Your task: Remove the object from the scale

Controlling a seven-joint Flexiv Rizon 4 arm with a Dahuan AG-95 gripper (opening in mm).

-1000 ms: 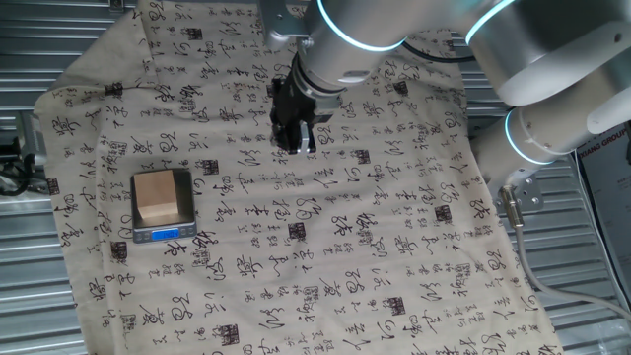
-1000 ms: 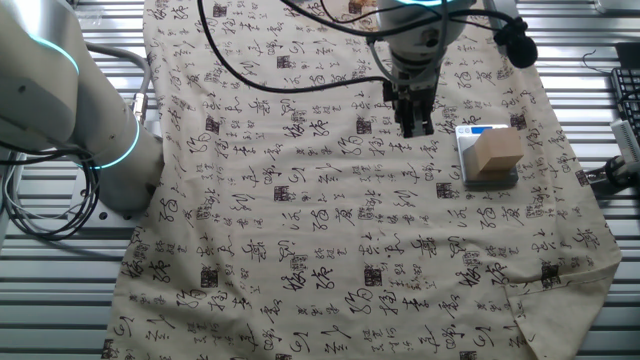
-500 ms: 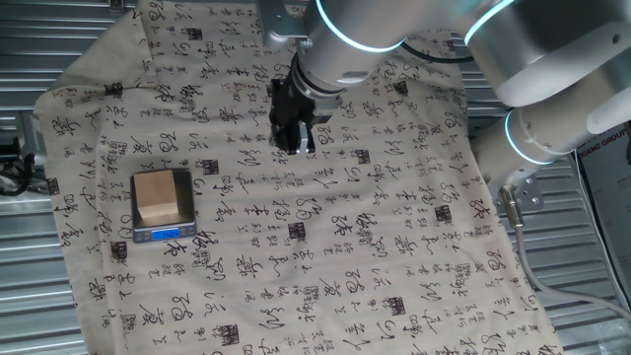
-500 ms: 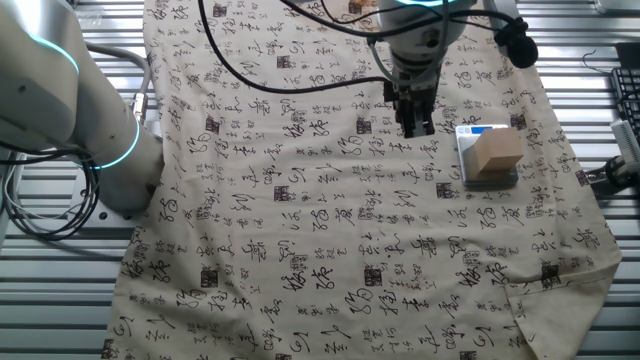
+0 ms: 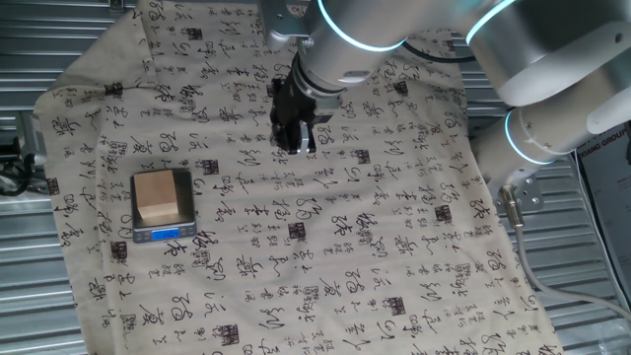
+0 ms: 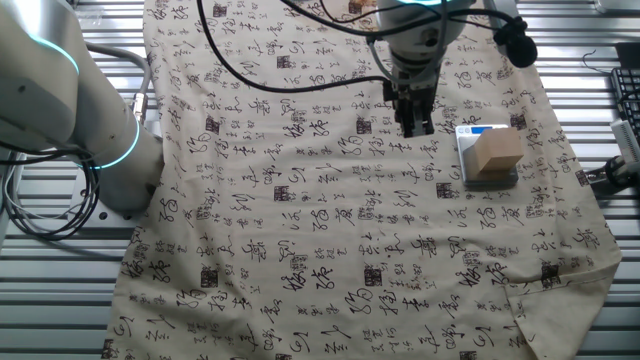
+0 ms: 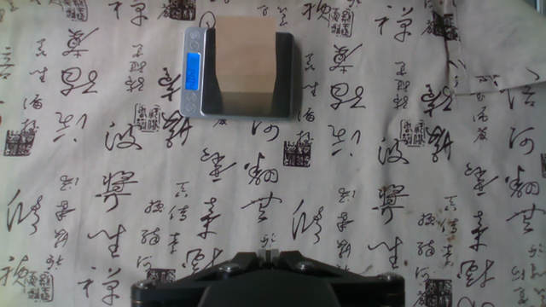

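1. Wooden block [image 5: 156, 193] seated on digital scale [image 5: 164, 234], blue display lit.
2. Fingers [image 6: 417, 124] pressed together, holding nothing, poised above calligraphy cloth [image 5: 375, 256] on counter, well apart from scale.

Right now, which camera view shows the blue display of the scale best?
The hand view: the scale shows its lit display from above. One fixed view shows it as a thin blue strip; in the other, it is small beyond the block.
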